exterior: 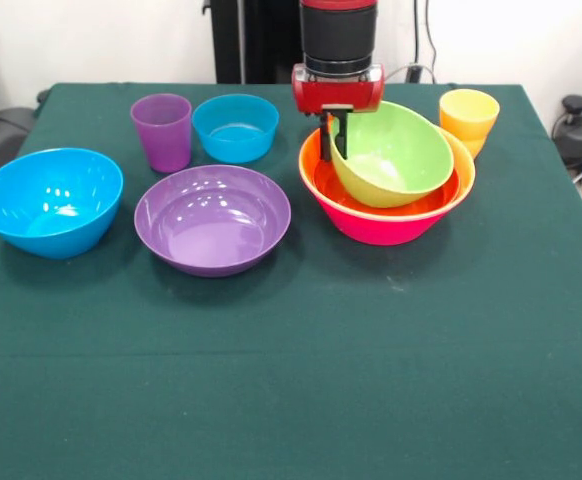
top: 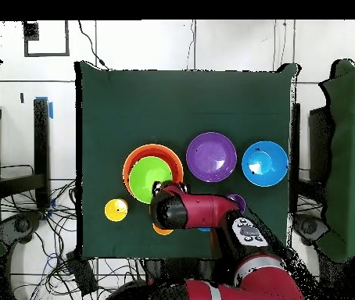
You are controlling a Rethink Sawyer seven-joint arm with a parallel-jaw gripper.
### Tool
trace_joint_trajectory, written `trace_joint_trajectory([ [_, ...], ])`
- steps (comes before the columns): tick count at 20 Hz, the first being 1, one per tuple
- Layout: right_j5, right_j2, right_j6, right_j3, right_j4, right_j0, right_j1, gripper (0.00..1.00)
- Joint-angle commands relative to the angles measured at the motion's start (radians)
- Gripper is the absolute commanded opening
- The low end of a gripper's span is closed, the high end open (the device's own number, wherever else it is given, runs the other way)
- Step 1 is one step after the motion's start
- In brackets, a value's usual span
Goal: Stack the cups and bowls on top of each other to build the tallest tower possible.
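Note:
My gripper (exterior: 336, 138) is shut on the left rim of the green bowl (exterior: 396, 152). It holds the bowl tilted inside the orange bowl (exterior: 461, 165), which is nested in the large pink bowl (exterior: 386, 228); this is the tower. The overhead view shows the green bowl (top: 151, 178) within the orange rim (top: 132, 158), and the arm's wrist (top: 169, 207) covers the gripper. The purple bowl (exterior: 212, 218), large blue bowl (exterior: 49, 200), small blue bowl (exterior: 235, 127) and purple cup (exterior: 162, 130) stand to the left. A yellow cup (exterior: 468, 115) stands right of the tower.
In the overhead view an orange cup (top: 162, 230) peeks out from under the arm next to the yellow cup (top: 116, 209). The green tablecloth (exterior: 291, 380) stretches to the near edge. Cables lie on the floor around the table.

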Motion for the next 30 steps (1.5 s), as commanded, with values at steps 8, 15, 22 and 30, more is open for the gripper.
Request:
trace_joint_trajectory([
  [8, 0.012, 0.039, 0.071, -0.035, -0.04, 0.014, 0.069, 1.0],
  [15, -0.01, 0.033, 0.078, -0.031, -0.045, 0.019, 0.072, 1.0],
  [22, -0.021, 0.034, 0.077, -0.031, -0.051, 0.018, 0.075, 1.0],
  [30, 0.015, 0.024, 0.066, -0.044, -0.044, 0.036, 0.059, 1.0],
])
